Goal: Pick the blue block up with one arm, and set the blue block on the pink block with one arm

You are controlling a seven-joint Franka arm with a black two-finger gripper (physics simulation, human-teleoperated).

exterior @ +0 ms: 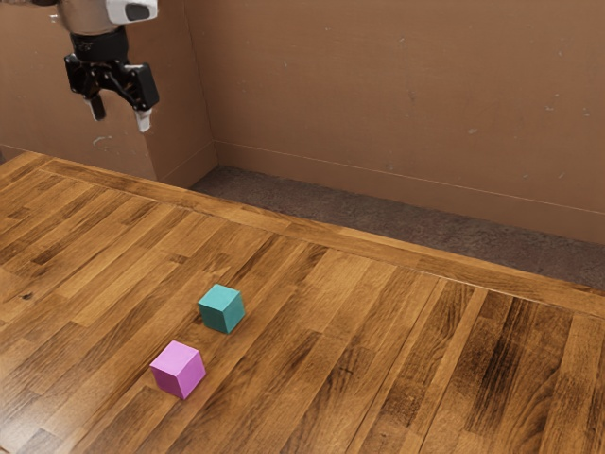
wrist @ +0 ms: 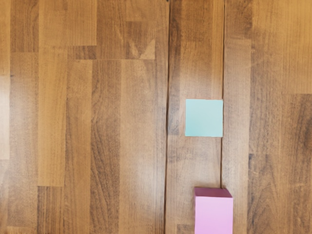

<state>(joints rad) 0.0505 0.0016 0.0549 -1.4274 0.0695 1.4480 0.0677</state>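
Exterior view: light was soft, even and warm, diffuse from above. The wall [exterior: 397, 85] was lit flat and matte. The table [exterior: 425, 359] planks carried a mild sheen, with darker grain toward the exterior view's right. The blue block [exterior: 221, 308] and pink block [exterior: 178, 369] showed brighter top faces, dimmer sides and thin soft shadows at their bases. Wrist view: bright, flat lighting — the pink block's side face read deep magenta against its pale top, and the blue block's top looked washed pale.
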